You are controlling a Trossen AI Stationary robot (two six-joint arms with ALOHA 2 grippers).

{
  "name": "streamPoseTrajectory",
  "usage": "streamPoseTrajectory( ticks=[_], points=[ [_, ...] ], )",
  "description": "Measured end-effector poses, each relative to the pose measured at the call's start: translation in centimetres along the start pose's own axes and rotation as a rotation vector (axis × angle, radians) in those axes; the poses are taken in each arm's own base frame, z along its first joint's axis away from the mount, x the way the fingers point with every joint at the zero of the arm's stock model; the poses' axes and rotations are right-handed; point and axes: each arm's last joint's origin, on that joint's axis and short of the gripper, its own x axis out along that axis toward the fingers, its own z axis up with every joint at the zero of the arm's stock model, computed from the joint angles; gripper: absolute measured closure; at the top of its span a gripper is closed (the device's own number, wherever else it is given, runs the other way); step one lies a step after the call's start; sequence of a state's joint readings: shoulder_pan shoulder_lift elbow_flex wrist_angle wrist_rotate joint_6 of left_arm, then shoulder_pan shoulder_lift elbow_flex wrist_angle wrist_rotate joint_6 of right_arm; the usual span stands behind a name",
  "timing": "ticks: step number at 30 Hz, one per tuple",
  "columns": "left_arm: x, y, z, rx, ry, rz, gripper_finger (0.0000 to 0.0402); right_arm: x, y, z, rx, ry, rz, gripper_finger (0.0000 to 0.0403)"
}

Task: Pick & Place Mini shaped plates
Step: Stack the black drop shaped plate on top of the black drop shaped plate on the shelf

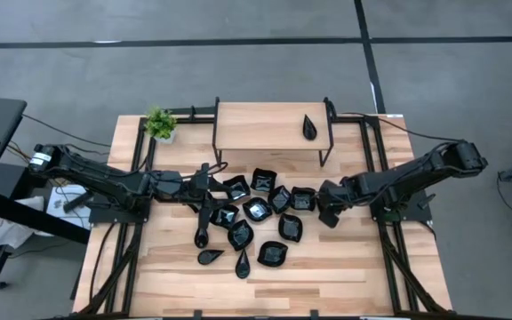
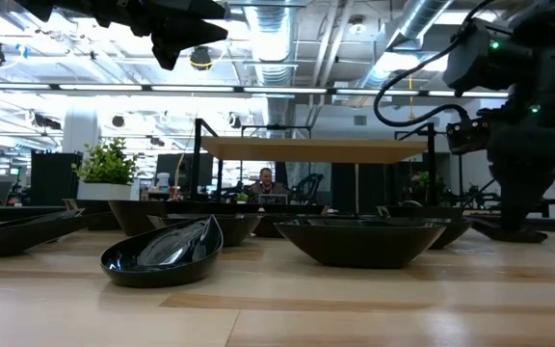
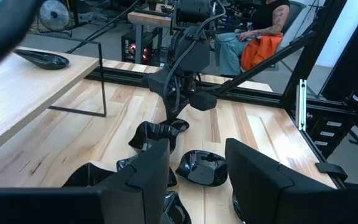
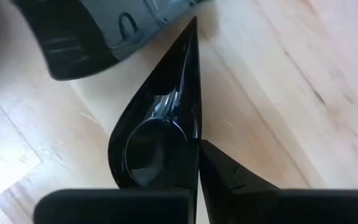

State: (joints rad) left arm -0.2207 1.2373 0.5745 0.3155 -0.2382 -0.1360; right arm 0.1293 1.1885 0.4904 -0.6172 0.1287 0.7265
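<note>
Several glossy black mini plates (image 1: 258,212) lie clustered on the wooden table's middle, and one teardrop plate (image 1: 310,126) rests on the raised shelf (image 1: 272,133). My right gripper (image 1: 325,212) points steeply down at the cluster's right end and is shut on a black plate (image 4: 157,134), also seen in the left wrist view (image 3: 157,134). My left gripper (image 3: 197,180) hovers open above the cluster's left side (image 1: 210,188) and touches nothing. My right gripper pinches the plate's thin rim (image 4: 195,127) between its two fingers, coming from above and pointing steeply down. In the left wrist view the held edge (image 3: 178,124) stands higher than the rest of the plate. Whether the plate is clear of the table I cannot tell.
A small green potted plant (image 1: 160,123) stands at the far left beside the shelf. Black frame rails (image 1: 376,133) run along the table's sides. Bare wood (image 1: 354,276) lies at the near right. A person (image 3: 257,34) sits beyond the table.
</note>
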Motion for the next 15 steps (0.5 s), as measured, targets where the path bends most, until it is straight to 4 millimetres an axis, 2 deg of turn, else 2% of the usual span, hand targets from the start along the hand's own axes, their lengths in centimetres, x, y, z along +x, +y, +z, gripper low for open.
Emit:
streamPoseTrajectory(
  ticks=[15],
  points=[
    [0.0, 0.0, 0.0, 0.000, 0.000, 0.000, 0.0243, -3.5, 0.8, 2.0, -0.026, 0.004, -0.084, 0.0401]
  ],
)
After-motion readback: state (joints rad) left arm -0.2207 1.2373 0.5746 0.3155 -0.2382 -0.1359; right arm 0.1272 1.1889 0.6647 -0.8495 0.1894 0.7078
